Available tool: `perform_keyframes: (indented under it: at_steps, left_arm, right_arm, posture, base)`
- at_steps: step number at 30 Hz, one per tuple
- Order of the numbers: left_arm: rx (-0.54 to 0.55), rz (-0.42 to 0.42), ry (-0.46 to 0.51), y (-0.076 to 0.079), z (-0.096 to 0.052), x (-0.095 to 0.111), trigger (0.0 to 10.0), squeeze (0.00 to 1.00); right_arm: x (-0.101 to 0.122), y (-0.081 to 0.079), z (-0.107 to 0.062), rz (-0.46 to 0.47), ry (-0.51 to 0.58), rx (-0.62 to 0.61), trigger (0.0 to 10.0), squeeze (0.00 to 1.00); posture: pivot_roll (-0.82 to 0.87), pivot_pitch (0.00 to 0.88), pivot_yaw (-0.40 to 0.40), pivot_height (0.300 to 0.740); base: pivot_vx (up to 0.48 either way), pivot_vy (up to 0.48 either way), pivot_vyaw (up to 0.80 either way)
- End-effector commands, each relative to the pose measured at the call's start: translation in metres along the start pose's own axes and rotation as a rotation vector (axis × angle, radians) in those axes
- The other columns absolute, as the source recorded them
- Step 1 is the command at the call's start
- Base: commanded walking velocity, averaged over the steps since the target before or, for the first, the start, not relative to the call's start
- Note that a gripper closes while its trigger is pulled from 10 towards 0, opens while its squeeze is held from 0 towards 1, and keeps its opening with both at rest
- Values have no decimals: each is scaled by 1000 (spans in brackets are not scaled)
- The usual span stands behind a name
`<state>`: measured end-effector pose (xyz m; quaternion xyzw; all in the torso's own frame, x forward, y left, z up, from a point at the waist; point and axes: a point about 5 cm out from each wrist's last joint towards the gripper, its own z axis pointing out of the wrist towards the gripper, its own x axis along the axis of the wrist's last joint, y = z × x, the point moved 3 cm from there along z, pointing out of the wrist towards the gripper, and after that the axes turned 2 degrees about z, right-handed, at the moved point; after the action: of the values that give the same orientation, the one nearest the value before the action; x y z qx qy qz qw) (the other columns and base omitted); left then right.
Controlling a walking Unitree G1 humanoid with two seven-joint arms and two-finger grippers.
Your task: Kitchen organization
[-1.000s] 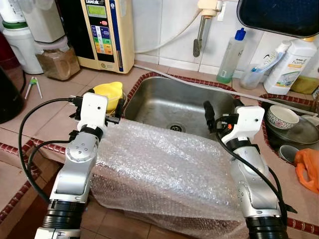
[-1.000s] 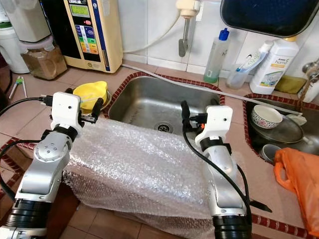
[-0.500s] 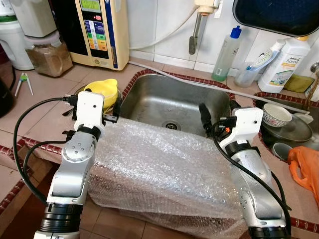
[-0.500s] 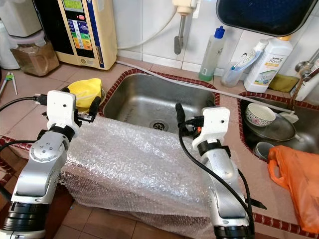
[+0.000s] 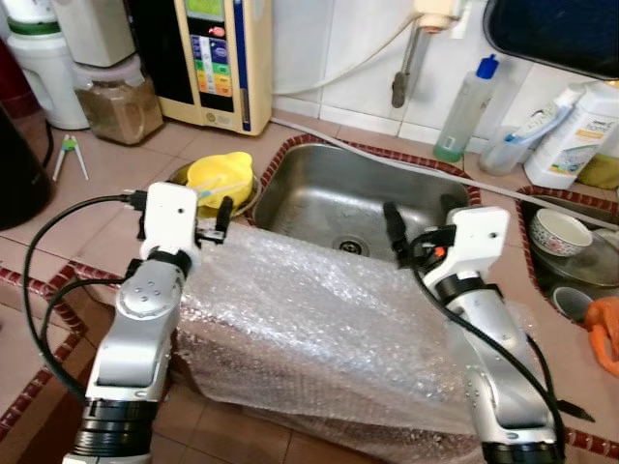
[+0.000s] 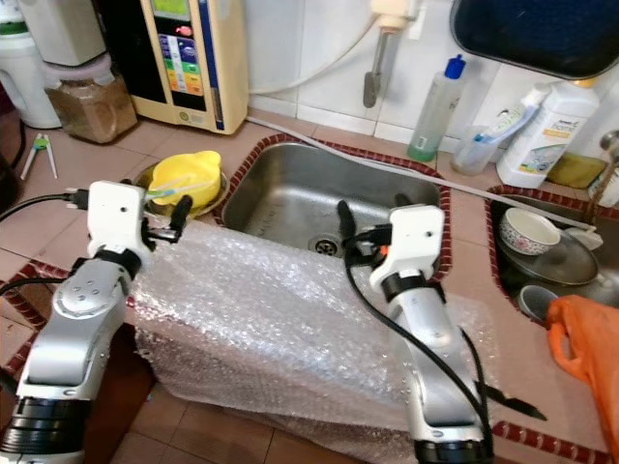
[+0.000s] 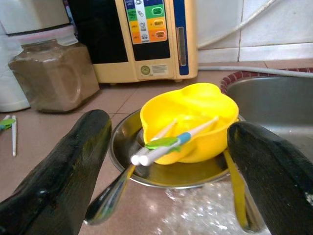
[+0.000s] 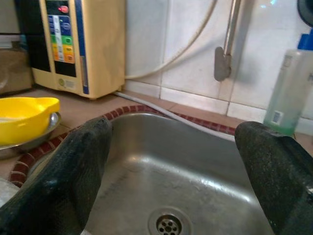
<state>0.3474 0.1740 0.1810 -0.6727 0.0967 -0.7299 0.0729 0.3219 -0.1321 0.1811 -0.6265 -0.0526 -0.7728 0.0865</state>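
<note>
A sheet of bubble wrap (image 5: pixel 319 309) hangs over the counter's front edge, below the steel sink (image 5: pixel 329 193). Left of the sink a yellow bowl (image 7: pixel 195 110) sits on a steel plate (image 7: pixel 122 142), with a white and green utensil (image 7: pixel 164 143) lying in it and a spoon (image 7: pixel 110 196) beside it. My left gripper (image 5: pixel 198 205) is open at the wrap's left top edge and points at the bowl from a short distance. At the wrap's right top edge my right gripper (image 5: pixel 421 217) hangs open above the sink's front rim, holding nothing.
A water purifier (image 5: pixel 218 58) and a jar of brown powder (image 5: pixel 116 106) stand at the back left. Soap bottles (image 5: pixel 467 111) and a tap (image 5: pixel 406 68) line the back wall. A second basin (image 5: pixel 604 275) with bowls and an orange bag (image 5: pixel 607 329) lie at the right.
The camera has shifted a little, so the whole scene sits further right. Both grippers stay open at the wrap's top edge, slightly further left relative to the sink.
</note>
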Motion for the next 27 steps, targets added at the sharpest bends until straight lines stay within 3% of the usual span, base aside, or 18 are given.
perform_keyframes:
  at_steps: [1, 5, 13, 27]
  left_arm:
    - [-27, -4, 3, 8, -2, 3, 10000, 0]
    - [-32, -4, 3, 9, -2, 3, 10000, 0]
    - [-34, 1, 7, 10, 0, 4, 10000, 0]
    - [-104, -19, 49, 25, -2, 12, 10000, 0]
  right_arm:
    - [4, 7, -3, -11, 7, -19, 10000, 0]
    - [4, 8, -3, -12, 7, -26, 10000, 0]
    - [4, 10, -3, -17, 8, -33, 10000, 0]
    - [6, 14, -1, -24, 16, -46, 10000, 0]
  posture:
    - [91, 81, -50, 740]
    - [91, 80, -44, 740]
    - [89, 76, -43, 740]
    - [87, 72, -40, 740]
  base:
    - [0, 345, 0]
    - [0, 297, 0]
    - [0, 0, 0]
    - [0, 0, 0]
